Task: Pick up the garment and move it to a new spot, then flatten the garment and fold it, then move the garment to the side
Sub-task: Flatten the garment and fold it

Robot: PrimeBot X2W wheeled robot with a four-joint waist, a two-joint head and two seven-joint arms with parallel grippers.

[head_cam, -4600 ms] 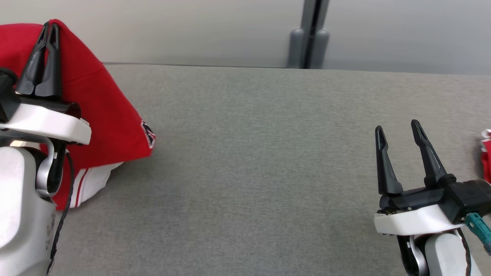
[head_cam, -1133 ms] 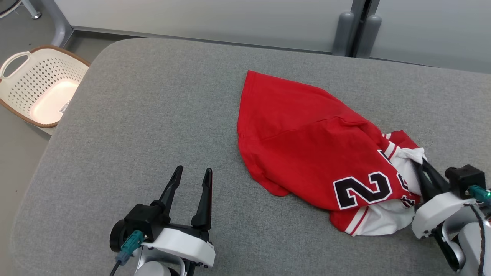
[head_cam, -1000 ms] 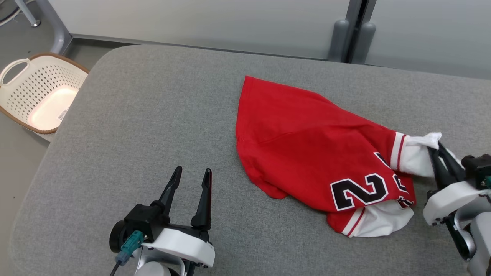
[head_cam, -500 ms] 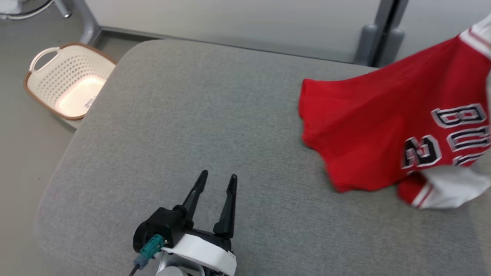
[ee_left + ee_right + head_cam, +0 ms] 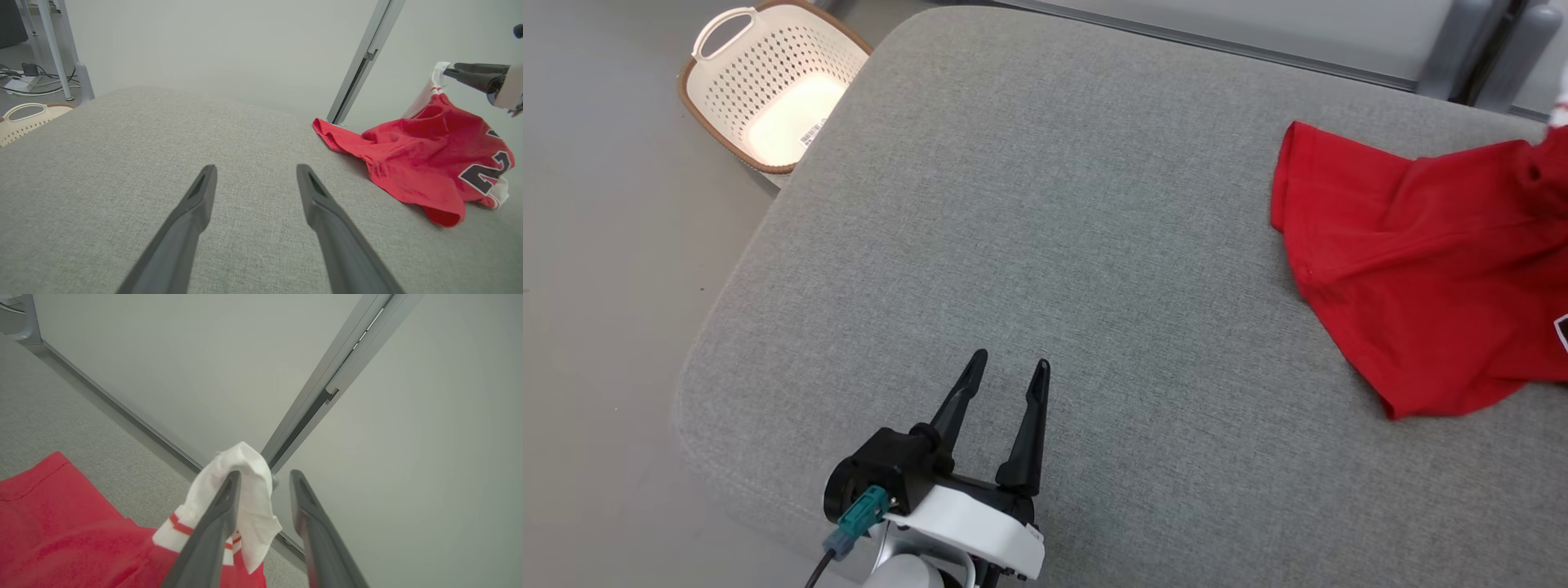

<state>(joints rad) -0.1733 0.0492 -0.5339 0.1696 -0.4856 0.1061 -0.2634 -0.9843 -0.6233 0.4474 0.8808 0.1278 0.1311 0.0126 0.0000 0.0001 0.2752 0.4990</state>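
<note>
Garment (image 5: pixel 1421 269) settles far right as right gripper (image 5: pixel 265 474) has just let go, sleeve (image 5: pixel 245 457) draped on one finger (image 5: pixel 216 526); left gripper (image 5: pixel 1010 367) gapes empty; flattening follows.

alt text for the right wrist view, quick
The right gripper is open, with the white edge of the red garment draped against one dark finger. A grey table lies below, a pale wall behind.

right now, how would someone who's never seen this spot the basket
Find the big grey padded table and follow it to its far left corner. On the floor just off that corner stands the basket. It is cream with a brown rim, a loop handle and walls full of holes, nothing like the red shirt on the table.
</note>
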